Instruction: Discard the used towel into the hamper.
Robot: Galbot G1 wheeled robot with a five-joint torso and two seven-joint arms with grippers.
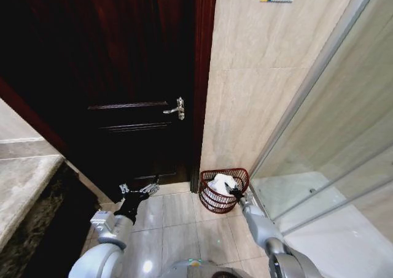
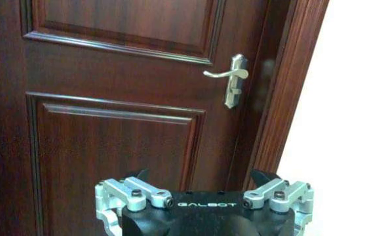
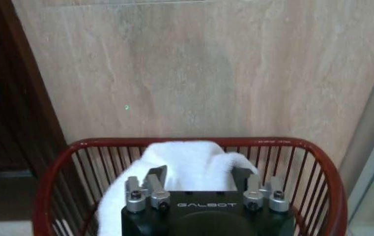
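Head view: towel point(image 1: 219, 185) upright in hamper point(image 1: 212, 200), right claw point(image 1: 234, 191) opening.

One hamper point(image 1: 216, 195) stands on the floor at five o'clock from the door handle, holding one white towel point(image 1: 220, 185). There are two grippers: the right gripper point(image 1: 234, 191) at the hamper's three o'clock rim, and the left gripper point(image 1: 140, 190) at its nine o'clock. One door point(image 1: 123, 75) carries one handle point(image 1: 176, 110).
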